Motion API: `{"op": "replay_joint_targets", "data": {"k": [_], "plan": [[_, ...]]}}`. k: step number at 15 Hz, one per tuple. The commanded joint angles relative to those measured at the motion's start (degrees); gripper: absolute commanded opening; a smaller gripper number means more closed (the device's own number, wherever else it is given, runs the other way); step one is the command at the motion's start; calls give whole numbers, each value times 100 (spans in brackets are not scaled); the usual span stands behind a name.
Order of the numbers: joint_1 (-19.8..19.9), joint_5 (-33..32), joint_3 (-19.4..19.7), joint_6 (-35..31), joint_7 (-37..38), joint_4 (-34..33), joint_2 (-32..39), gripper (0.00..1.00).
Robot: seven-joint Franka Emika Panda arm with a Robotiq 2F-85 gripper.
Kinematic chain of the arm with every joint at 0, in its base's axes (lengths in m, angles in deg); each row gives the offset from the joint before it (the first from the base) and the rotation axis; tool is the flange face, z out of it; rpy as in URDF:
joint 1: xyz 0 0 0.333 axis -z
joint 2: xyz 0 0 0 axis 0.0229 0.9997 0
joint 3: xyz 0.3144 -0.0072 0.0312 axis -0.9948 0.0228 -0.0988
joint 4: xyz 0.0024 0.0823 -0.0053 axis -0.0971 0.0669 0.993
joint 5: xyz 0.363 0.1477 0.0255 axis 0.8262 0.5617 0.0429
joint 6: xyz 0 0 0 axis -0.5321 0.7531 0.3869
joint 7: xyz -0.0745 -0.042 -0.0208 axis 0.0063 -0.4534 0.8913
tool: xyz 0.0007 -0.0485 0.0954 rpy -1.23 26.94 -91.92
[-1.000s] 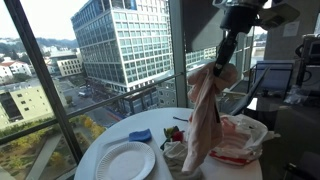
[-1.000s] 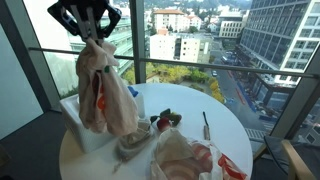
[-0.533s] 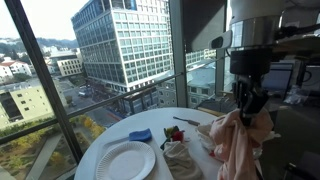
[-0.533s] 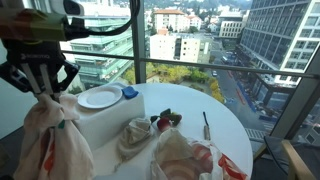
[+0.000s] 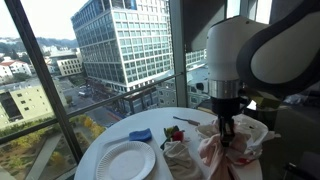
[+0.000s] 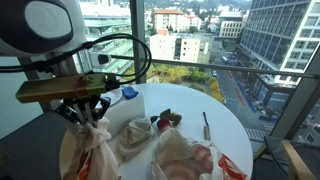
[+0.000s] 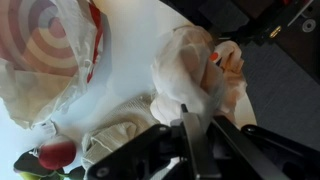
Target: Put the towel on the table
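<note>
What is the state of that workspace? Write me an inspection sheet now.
Surface: round white table, crowded.
Job's things: towel, bunched, hanging from the claw at the table's edge; whether it rests on the top is unclear.
Clutter: white plate, blue item, red item, plastic bag with red print, beige cloth, utensil.
Claw: claw shut on the towel.
Cables: black cable looping off the arm.
Surroundings: tall windows, city buildings outside.
</note>
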Motion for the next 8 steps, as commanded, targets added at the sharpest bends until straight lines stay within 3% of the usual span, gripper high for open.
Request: {"op": "replay_joint_targets", "data": {"k": [1, 4, 8], "plan": [[636, -637, -345, -1258, 618, -117, 774, 5], [1235, -1926, -506, -2177, 1655, -280, 1101, 5], [1752, -3940, -483, -2093, 3177, -784, 1391, 6]]}}
